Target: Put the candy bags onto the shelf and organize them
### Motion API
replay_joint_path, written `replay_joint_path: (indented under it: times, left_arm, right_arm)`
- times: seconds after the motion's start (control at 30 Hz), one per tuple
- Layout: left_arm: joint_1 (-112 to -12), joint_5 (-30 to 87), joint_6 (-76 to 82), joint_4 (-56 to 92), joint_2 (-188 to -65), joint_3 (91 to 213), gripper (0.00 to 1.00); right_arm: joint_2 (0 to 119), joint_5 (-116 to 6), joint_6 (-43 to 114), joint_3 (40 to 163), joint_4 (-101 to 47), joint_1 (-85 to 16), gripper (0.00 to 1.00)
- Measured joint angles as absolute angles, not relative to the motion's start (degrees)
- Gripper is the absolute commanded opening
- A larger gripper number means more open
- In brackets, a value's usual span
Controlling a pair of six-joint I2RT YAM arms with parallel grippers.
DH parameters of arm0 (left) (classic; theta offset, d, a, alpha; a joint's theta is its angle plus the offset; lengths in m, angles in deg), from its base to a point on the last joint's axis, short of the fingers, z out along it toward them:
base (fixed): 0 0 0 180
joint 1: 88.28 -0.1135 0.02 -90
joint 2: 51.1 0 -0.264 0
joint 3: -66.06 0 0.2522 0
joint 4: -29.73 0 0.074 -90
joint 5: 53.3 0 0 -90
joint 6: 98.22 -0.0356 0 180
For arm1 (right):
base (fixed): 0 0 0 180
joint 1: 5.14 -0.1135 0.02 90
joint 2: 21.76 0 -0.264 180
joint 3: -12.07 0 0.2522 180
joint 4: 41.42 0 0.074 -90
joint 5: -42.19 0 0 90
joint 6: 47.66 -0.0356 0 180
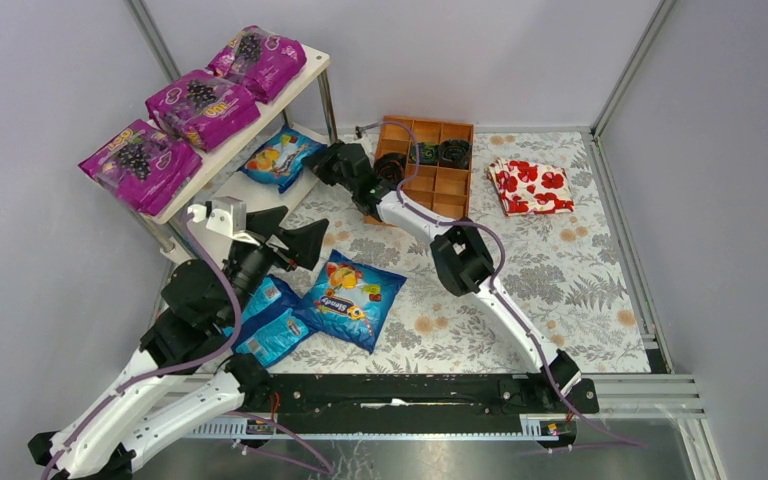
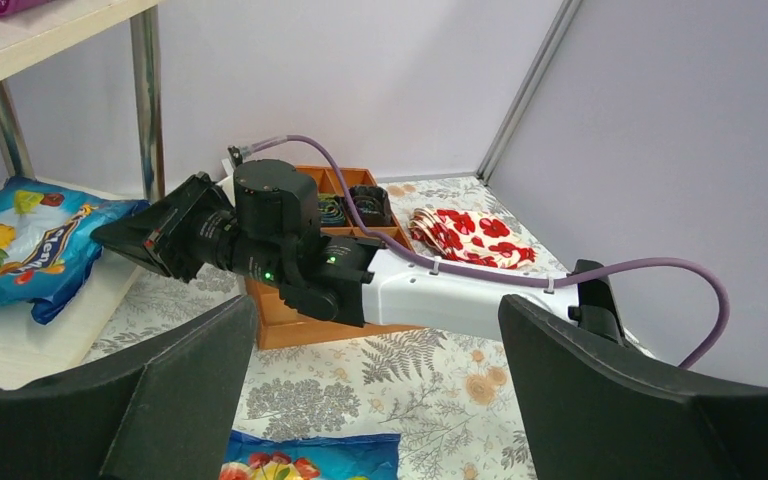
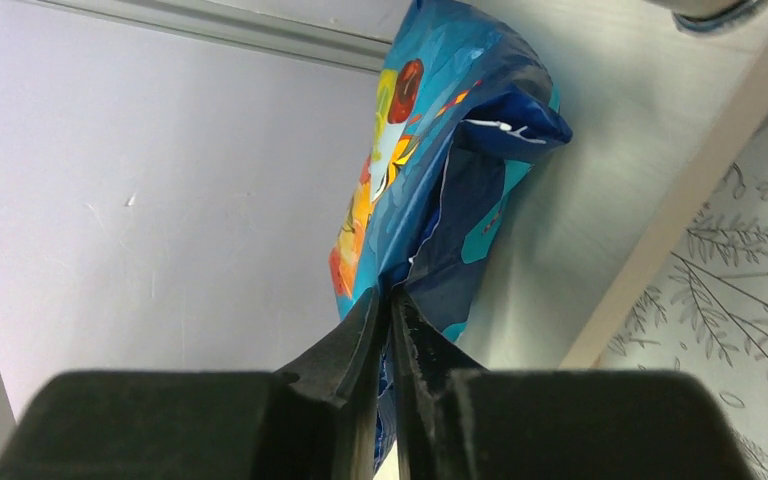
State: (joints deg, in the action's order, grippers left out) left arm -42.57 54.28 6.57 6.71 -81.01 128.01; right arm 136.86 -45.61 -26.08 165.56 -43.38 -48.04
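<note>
Three magenta-purple candy bags (image 1: 203,105) lie in a row on the shelf's (image 1: 312,66) top board. A blue candy bag (image 1: 280,156) rests on the lower board, and my right gripper (image 1: 326,162) is shut on its right edge. The right wrist view shows both fingers pinching the bag's (image 3: 430,150) crimped seam at the right gripper (image 3: 390,300). Two more blue bags lie on the table, one (image 1: 352,298) in the middle and one (image 1: 265,322) partly under my left arm. My left gripper (image 1: 290,240) hangs open above them, nothing between its fingers (image 2: 160,400).
An orange-brown compartment tray (image 1: 440,185) holding dark items sits behind the right arm. A folded white cloth with red flowers (image 1: 530,185) lies to its right. Silver shelf legs (image 2: 148,100) stand near the left gripper. Grey walls enclose the floral table cover.
</note>
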Motion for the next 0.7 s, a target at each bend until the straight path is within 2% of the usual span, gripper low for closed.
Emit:
replay_joint_path:
  times: [0.07,0.13,0.2,0.37,0.53,0.7]
  left_arm:
    - [-42.57,54.48,6.48,6.91,-81.05,127.61,0.95]
    - [-42.57,54.72,6.31,6.91,-81.08,127.15,0.95]
    - [-42.57,55.00,6.15,6.86,-81.21,127.00,0.96]
    - [-42.57,55.57,5.72,7.26,-81.43,126.91,0.96]
    - [-42.57,56.56,5.50,7.87,-82.39,126.19,0.96]
    - [-42.96,57.01,5.41,8.04,-82.30,124.99,0.95]
  right_arm:
    - [138.72,-45.04,-26.06,168.79,-43.18,-48.08,0.19]
    - [139.57,-44.30,-25.88,170.12,-43.01,-48.10,0.31]
    - [139.60,-43.84,-25.18,170.12,-42.73,-48.10,0.40]
    - [137.96,-45.06,-21.64,167.54,-41.31,-47.82,0.50]
    - [123.29,-50.09,-14.58,147.59,-37.20,-47.45,0.66]
    - [97.24,-52.01,-6.89,119.42,-36.26,-47.40,0.86]
